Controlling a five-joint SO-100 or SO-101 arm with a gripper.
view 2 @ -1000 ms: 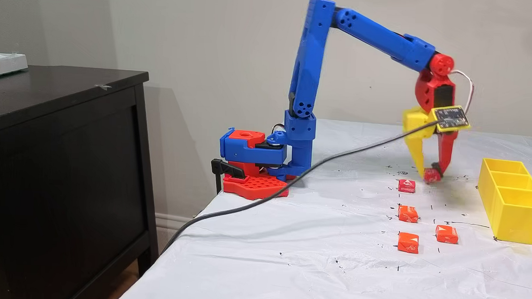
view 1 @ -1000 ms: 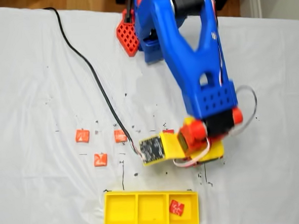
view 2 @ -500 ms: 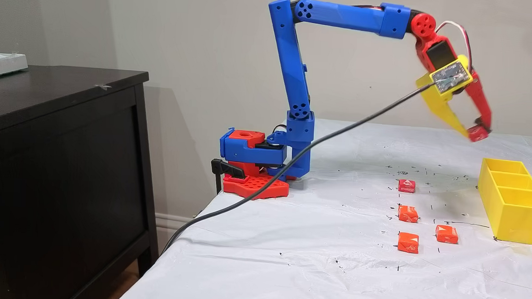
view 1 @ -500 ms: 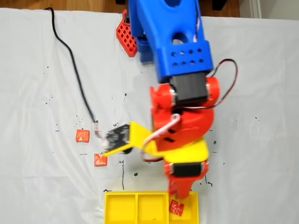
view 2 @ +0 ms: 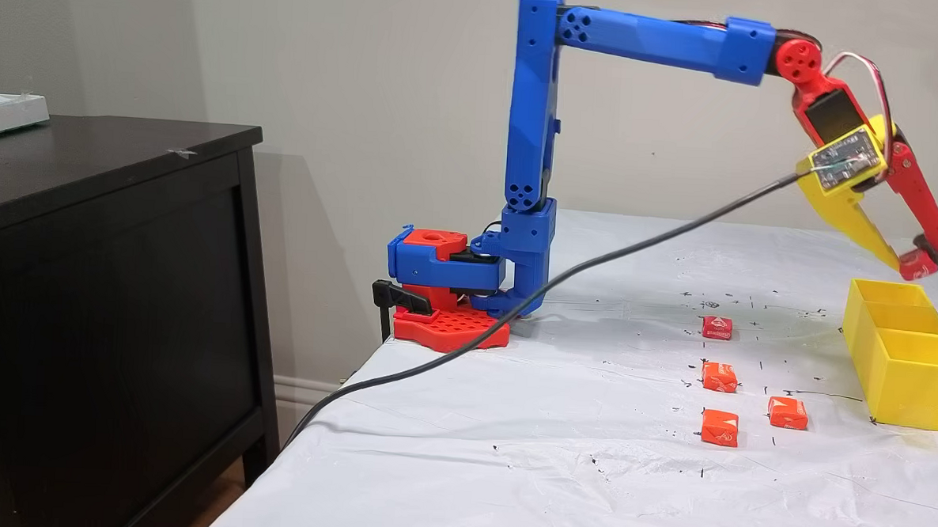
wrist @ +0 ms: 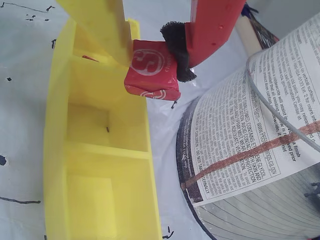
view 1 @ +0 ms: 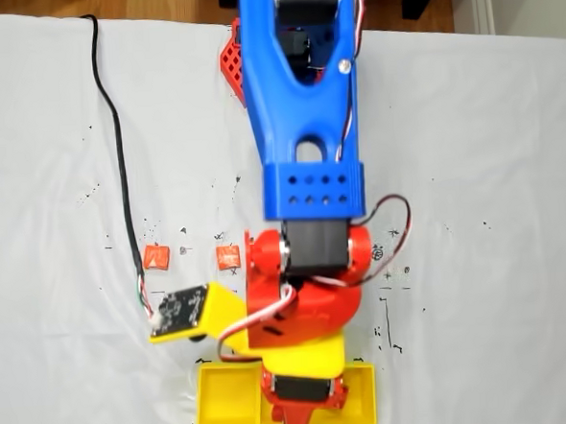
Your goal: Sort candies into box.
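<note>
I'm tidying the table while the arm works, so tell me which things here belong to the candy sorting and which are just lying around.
Part of the job:
- red candy, held in the pincer
- four candies on the cloth, such as this one
- yellow box

Lying about:
- black cable
- paint can
- dark cabinet

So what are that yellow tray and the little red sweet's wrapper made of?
The yellow tray looks like hard moulded or printed plastic: opaque, uniform colour, a dull sheen, stiff thin walls. The red candy pinched in the gripper seems wrapped in glossy waxed paper or thin film, going by its creased folds and printed white mark; which one, I can't tell.
</note>
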